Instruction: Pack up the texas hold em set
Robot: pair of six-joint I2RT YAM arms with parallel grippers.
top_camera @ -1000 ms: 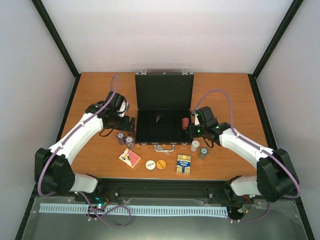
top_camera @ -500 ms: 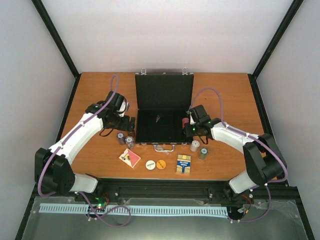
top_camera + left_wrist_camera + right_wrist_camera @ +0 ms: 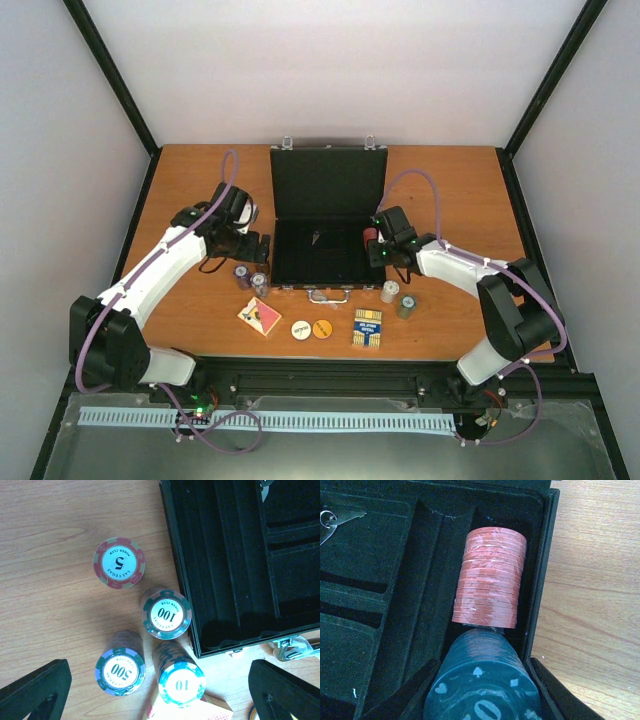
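The black case (image 3: 325, 255) of the texas hold em set lies open in the middle of the table, lid upright. My right gripper (image 3: 482, 692) is shut on a dark blue chip stack (image 3: 482, 675), held on its side in the case's rightmost groove, just in front of a red chip stack (image 3: 490, 577) lying there. My left gripper (image 3: 160, 695) hangs open over several upright chip stacks left of the case: a 5 stack (image 3: 119, 562), a 100 stack (image 3: 166, 613), a 500 stack (image 3: 120, 670) and a 10 stack (image 3: 181, 682). Its fingers (image 3: 35, 690) touch none of them.
In front of the case lie a pink card deck (image 3: 259, 316), a white disc (image 3: 300, 328), an orange disc (image 3: 322, 328) and a blue card deck (image 3: 368, 328). Two chip stacks (image 3: 390, 291) stand right of the case's handle. Keys (image 3: 316, 237) lie inside the case.
My right gripper has carried the dark blue stack farther back and left along the case's right groove, up to the red stack. The left arm has not moved.
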